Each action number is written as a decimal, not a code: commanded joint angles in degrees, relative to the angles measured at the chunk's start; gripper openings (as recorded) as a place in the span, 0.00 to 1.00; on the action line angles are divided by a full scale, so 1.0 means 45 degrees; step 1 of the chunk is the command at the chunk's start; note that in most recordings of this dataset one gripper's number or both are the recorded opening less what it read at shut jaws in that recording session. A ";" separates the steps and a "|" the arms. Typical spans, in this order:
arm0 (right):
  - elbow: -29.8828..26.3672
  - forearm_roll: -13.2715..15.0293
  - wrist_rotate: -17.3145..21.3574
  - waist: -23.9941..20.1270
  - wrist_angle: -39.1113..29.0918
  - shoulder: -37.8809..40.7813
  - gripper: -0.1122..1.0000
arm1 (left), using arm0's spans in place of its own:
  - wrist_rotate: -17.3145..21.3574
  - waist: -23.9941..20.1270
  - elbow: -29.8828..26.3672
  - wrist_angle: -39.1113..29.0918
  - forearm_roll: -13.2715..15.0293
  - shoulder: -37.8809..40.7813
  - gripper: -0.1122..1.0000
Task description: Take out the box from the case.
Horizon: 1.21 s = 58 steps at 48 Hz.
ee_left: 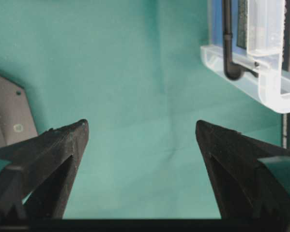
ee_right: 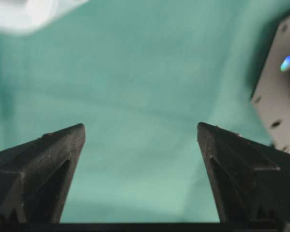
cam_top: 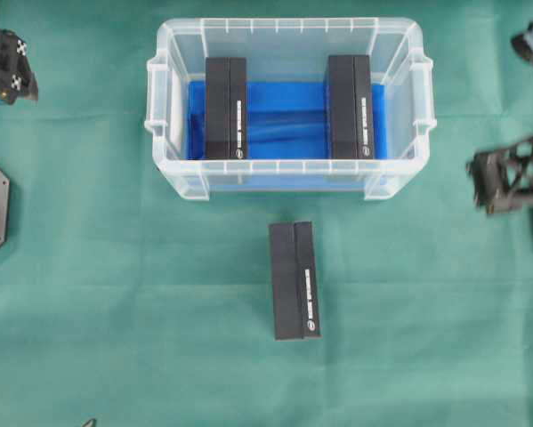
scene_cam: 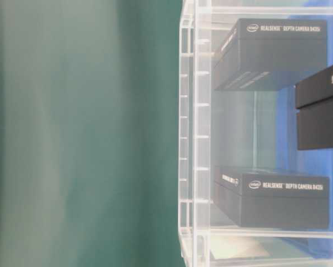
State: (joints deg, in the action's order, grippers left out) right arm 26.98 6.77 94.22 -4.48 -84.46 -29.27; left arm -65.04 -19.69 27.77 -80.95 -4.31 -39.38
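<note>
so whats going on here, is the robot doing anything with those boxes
Nothing is being held right now. Both claws are open and empty: the left claw and the right claw each hang over bare green cloth, out at the sides. One black box already lies on the cloth in front of the clear case. Two more black boxes, the left box and the right box, are in the case on its blue floor.
</note>
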 commanded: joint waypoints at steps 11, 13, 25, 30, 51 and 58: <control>0.0078 0.0000 -0.3359 0.3867 0.0156 -0.0508 0.92 | 0.0000 -0.0020 -0.0332 -0.0039 0.0000 -0.0020 0.93; 0.0078 0.0000 -0.3867 0.4336 0.0234 -0.0508 0.92 | 0.0000 -0.0020 -0.0332 -0.0039 0.0020 0.0000 0.93; 0.0078 -0.0293 -0.6035 0.6523 0.0859 0.0000 0.92 | 0.0000 -0.0020 -0.0332 -0.0137 0.0020 0.0000 0.93; 0.0078 -0.0371 -0.6250 0.6699 0.0918 0.0156 0.92 | 0.0000 -0.0020 -0.0332 -0.0273 0.0020 -0.0020 0.93; 0.0098 -0.0410 -0.6250 0.6680 0.0879 0.0137 0.92 | -0.0078 -0.0020 -0.0352 -0.0410 0.0020 0.0020 0.93; 0.0098 -0.0410 -0.6230 0.6699 0.0879 0.0137 0.92 | -0.0137 -0.0020 -0.0371 -0.0332 0.0000 0.0098 0.93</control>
State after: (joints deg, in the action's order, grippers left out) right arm 27.95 5.01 66.18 25.49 -80.60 -28.39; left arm -65.57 -19.78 27.69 -82.71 -4.31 -39.29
